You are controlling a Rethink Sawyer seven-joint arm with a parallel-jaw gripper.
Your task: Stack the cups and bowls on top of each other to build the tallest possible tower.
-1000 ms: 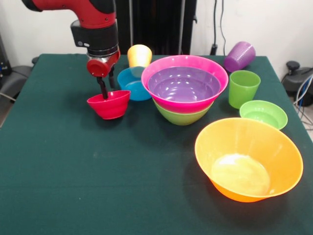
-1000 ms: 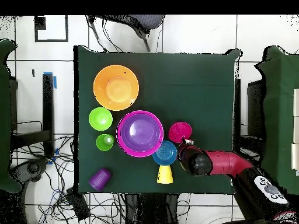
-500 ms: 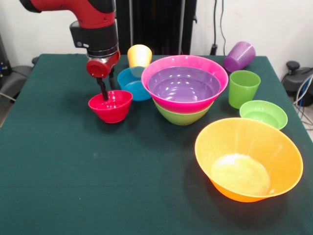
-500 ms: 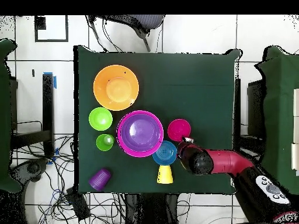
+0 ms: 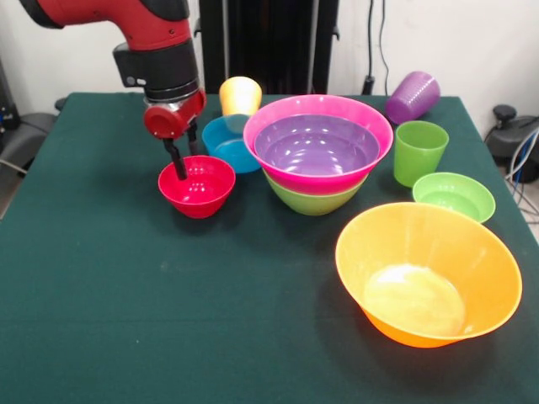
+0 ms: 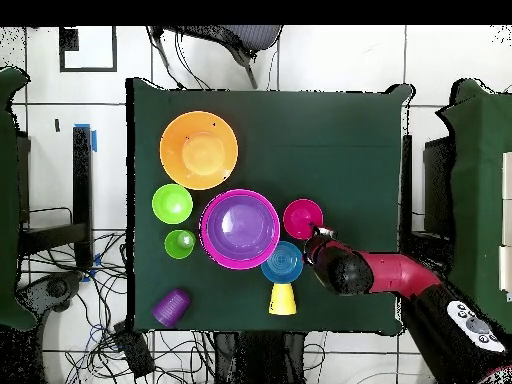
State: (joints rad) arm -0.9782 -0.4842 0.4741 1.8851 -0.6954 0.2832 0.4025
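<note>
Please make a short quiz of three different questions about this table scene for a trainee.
1. True or false: the translucent purple plastic cup stands upright.
2. Which bowl forms the base of the nested tower? A) large pink B) medium green C) small blue
3. Fill in: the claw grips the rim of the small ___ plastic bowl.

Key:
1. False; it lies tilted on its side near the table's far corner.
2. B; the medium green bowl is underneath, with the large pink bowl and medium purple bowl nested inside.
3. red
</note>
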